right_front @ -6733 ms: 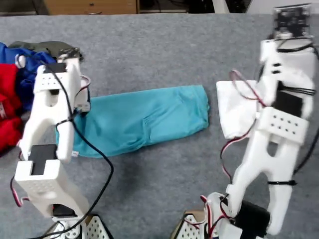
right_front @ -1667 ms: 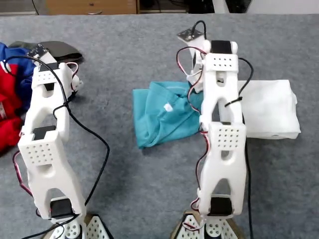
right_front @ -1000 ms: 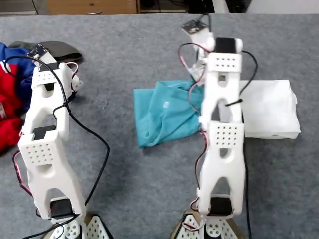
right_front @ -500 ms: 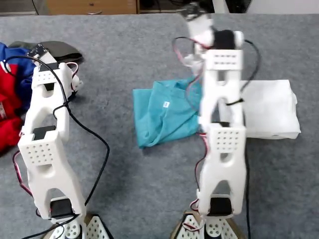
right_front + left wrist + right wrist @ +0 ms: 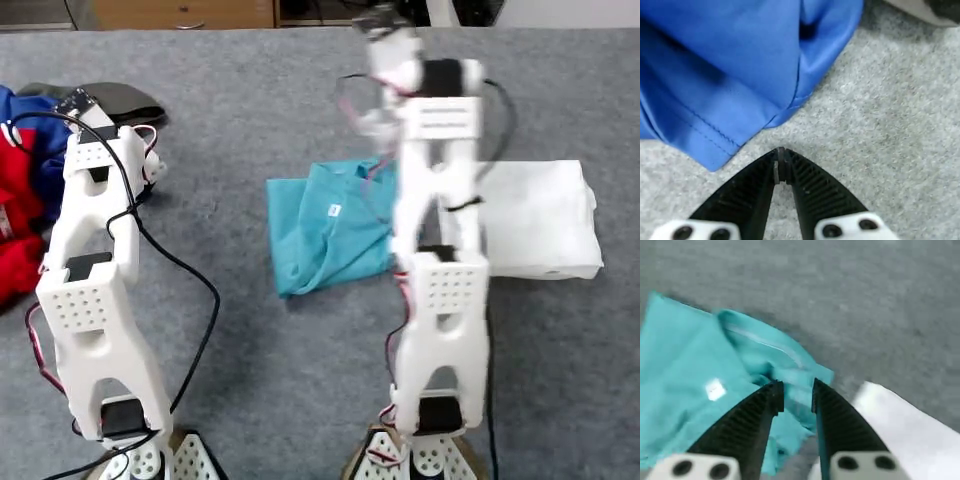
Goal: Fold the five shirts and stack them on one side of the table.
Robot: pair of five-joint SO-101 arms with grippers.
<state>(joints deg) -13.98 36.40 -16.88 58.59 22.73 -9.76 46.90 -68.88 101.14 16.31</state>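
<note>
While hanging slightly parted and empty over the collar edge of the teal shirt point(image 5: 325, 235), roughly folded mid-table just beside the folded white shirt point(image 5: 540, 220), appears to be between folds with the right gripper point(image 5: 794, 390). Next probably calls for dropping, pinching a teal edge and folding it over. Holds the left gripper point(image 5: 781, 167) pressed shut just beside the blue shirt point(image 5: 730, 65).

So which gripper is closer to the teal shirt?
The right one. The right gripper hangs above the teal shirt; the left gripper sits well away, beside the blue shirt.
</note>
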